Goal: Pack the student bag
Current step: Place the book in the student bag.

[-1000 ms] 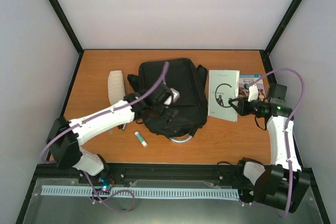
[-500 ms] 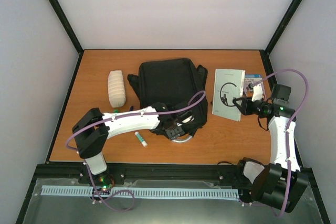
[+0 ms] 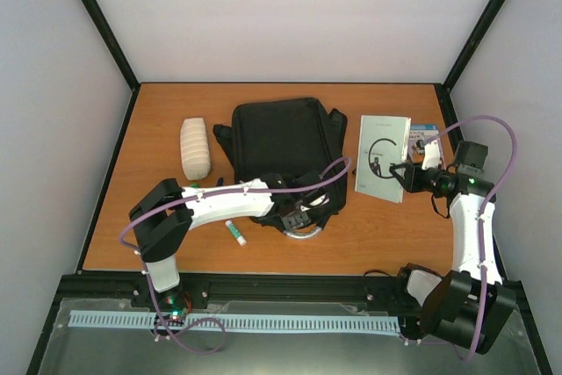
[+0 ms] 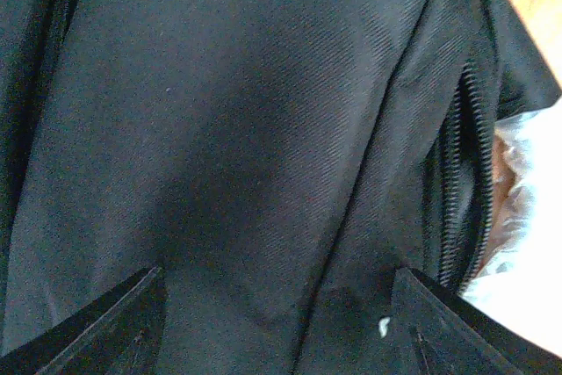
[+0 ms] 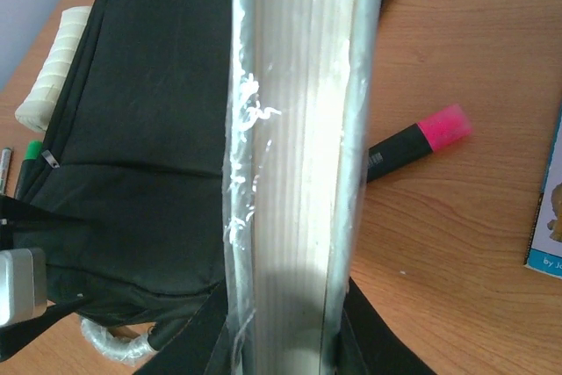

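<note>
Black fabric of the student bag [image 3: 281, 142] lies mid-table, long axis running near to far. My left gripper [image 4: 281, 331] hangs wide-jawed right over its near end. My right gripper [image 3: 402, 173], just right of the bag, clamps the white book [image 3: 379, 154] edge-on.

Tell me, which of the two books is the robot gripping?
The white paperback book with a black curved figure on its cover, pinched by the right gripper. The blue-covered book lies loose on the orange wooden table beyond it.
</note>
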